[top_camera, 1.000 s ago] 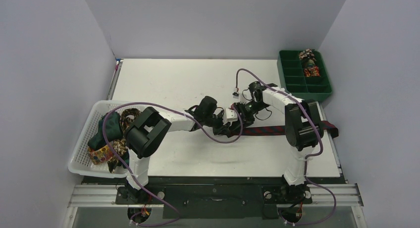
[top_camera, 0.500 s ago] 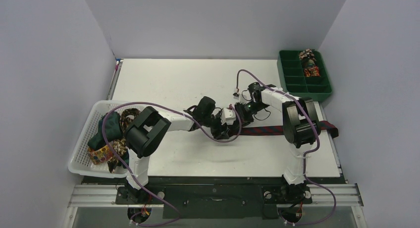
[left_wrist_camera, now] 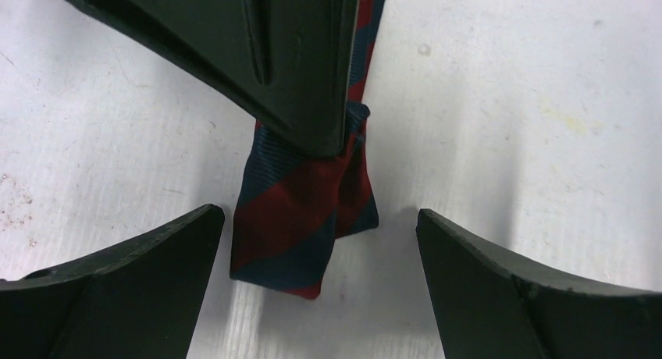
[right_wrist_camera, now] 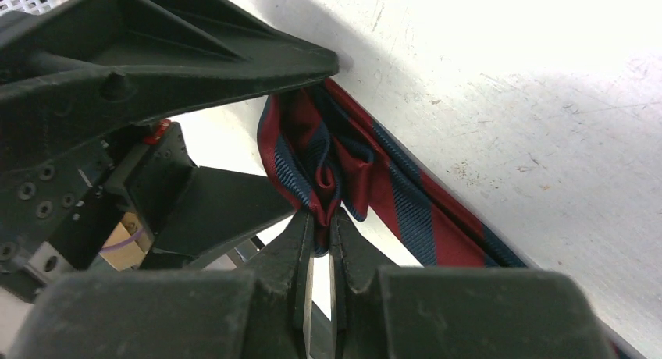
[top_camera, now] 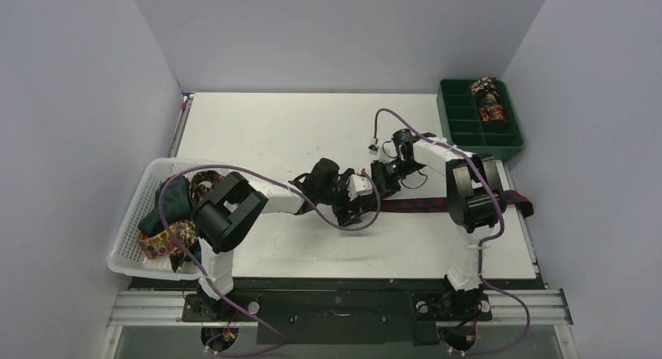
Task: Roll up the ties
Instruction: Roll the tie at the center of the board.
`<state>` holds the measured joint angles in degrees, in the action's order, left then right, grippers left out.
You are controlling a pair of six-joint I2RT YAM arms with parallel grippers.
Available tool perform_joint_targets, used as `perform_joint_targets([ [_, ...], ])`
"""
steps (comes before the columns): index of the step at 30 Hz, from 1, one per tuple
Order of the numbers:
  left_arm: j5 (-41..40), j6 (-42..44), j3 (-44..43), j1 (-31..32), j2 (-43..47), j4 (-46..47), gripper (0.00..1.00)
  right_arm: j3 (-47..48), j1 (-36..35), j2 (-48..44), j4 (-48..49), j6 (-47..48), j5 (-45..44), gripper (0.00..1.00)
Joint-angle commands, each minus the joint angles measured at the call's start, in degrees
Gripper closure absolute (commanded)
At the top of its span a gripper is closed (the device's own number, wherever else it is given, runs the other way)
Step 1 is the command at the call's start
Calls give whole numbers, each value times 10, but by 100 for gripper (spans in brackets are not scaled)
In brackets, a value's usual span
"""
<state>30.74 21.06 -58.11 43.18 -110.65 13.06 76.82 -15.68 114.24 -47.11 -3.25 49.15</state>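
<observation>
At the middle of the table, the right end effector [right_wrist_camera: 321, 220] is pinched almost closed on the folded tip of the striped tie [right_wrist_camera: 394, 189]. A small crumpled tuck of navy and red cloth is caught between its fingertips. The left end effector [left_wrist_camera: 318, 218] is spread wide and holds nothing, with one finger on each side of that same tip, low over the table [top_camera: 265, 133]. From the pinch the tie runs flat and straight to the right and passes under the right arm toward the table's right edge.

The cloth looks light, thin and limp. It buckles where it is nipped and likely will not hold a curl by itself. The weave seems smooth, so a loose roll could slip open or telescope sideways. The best hold, I judge, is across the full width at the folded tip, squeezing both layers, while the other end effector presses the flat length near the roll.

The table is white, hard and matte, lightly scuffed, and probably gives the fabric little grip. There is open surface in front of and behind the tie. A white basket [top_camera: 129, 238] holding more ties [top_camera: 176, 203] sits at the left edge, well apart. A green tray [top_camera: 468, 144] with rolled ties [top_camera: 489, 101] in its far right compartments sits at the far right corner.
</observation>
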Motion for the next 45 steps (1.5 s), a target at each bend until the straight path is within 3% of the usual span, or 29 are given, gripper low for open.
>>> perform_joint_targets([
  [1,-60,-18,-13,9,-28,75,6,11,3,3,14,8,14,100],
  [7,-67,5,-21,20,-35,66,27,14,2,0,13,4,31,100],
  [10,-58,20,-16,20,-30,44,51,15,4,-6,8,5,34,100],
  [12,-47,26,-6,19,-16,29,61,14,7,-10,1,9,35,100],
  [17,-23,36,10,19,3,-14,71,10,13,-9,-18,27,3,100],
  [20,-22,24,13,18,8,-19,85,7,14,1,-22,39,-32,100],
  [22,-29,14,14,18,7,-19,89,7,12,10,-23,44,-45,100],
  [27,-37,3,14,18,6,-20,91,15,2,28,-23,53,-96,100],
  [31,-38,4,10,19,2,-23,91,21,1,41,-22,54,-121,91],
  [33,-38,6,6,18,0,-28,91,21,1,42,-22,55,-123,99],
  [39,-30,17,5,19,-1,-49,93,19,11,34,-21,53,-126,100],
  [42,-30,17,11,18,3,-51,93,21,17,33,-22,59,-130,86],
  [45,-29,18,7,19,0,-56,93,26,17,40,-23,58,-119,95],
])
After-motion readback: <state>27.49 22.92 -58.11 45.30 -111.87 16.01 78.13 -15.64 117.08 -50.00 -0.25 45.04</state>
